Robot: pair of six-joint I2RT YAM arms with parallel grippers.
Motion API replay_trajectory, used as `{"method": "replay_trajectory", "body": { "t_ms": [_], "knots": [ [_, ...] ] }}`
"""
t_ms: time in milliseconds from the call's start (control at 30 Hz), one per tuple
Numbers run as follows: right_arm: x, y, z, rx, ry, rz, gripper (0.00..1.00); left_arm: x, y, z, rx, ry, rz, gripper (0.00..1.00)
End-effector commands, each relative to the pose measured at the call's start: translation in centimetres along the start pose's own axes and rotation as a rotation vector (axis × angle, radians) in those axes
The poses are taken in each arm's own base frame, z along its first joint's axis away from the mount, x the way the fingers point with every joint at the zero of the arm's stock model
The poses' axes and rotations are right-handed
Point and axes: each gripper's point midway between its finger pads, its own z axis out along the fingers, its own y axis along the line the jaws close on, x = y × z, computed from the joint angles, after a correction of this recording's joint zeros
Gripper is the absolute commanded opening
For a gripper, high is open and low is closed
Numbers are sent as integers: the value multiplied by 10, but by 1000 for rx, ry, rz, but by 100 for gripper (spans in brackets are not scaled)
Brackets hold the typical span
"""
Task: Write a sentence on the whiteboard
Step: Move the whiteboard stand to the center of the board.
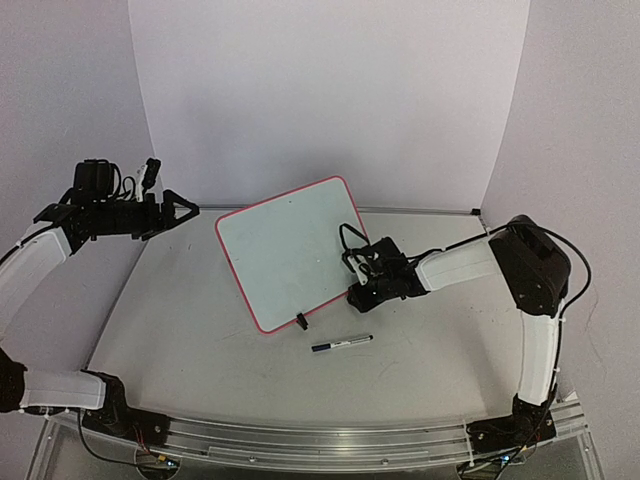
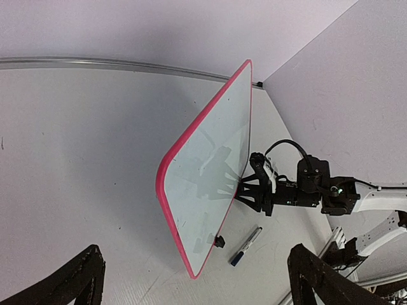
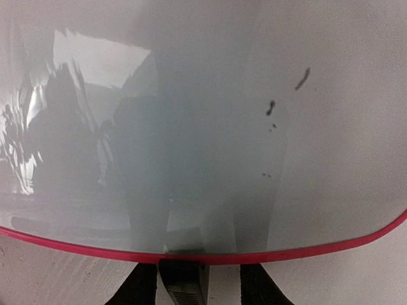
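Red-pink framing runs round the whiteboard [image 1: 290,250], which stands tilted on its lower edge in the middle of the table [image 1: 190,340], turned at an angle to the table's sides. Its face carries glare, the arm's shadow and a few small dark specks [image 3: 271,108] towards one side. A black clip foot [image 1: 300,321] shows on the lower edge, near the corner closest to the arms. The right claw [image 1: 355,288] is at the right end of that same edge, right up against the frame. In its wrist view two dark fingers [image 3: 140,286] sit just below the frame with a grey block between them. I cannot tell whether the claw grips the board or only stands at it. A marker [image 1: 342,344] with a dark cap lies flat on the table just in front of the board and near the right claw, apart from both. The left claw [image 1: 185,212] is spread wide and holds nothing, raised well off to the left of the board and pointing towards it. White walls [image 1: 330,90] close in behind and at both sides, the board's far corner lies near the back wall, and a metal rail [image 1: 320,440] runs along the near edge between the arm bases. Bare tabletop lies to the left of the board and in front of the marker.
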Motion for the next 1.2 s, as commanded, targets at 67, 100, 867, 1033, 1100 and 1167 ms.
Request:
{"method": "replay_trajectory", "body": {
  "t_ms": [67,100,867,1033,1100,1167],
  "knots": [
    [-20,-10,6,52,-56,-23,34,2,2,-9,-34,-17,-6,100],
    [-20,-10,7,53,-56,-16,33,2,3,-9,-34,-15,-6,100],
    [49,-48,-57,382,-17,371,0,28,29,3,-99,33,13,99],
    [47,-22,-59,316,-12,395,8,36,35,6,-110,52,13,99],
    [47,-13,-60,292,-5,388,17,39,38,7,-120,57,13,99],
    [48,-6,-64,274,11,379,33,42,40,6,-128,58,12,100]
  ]
}}
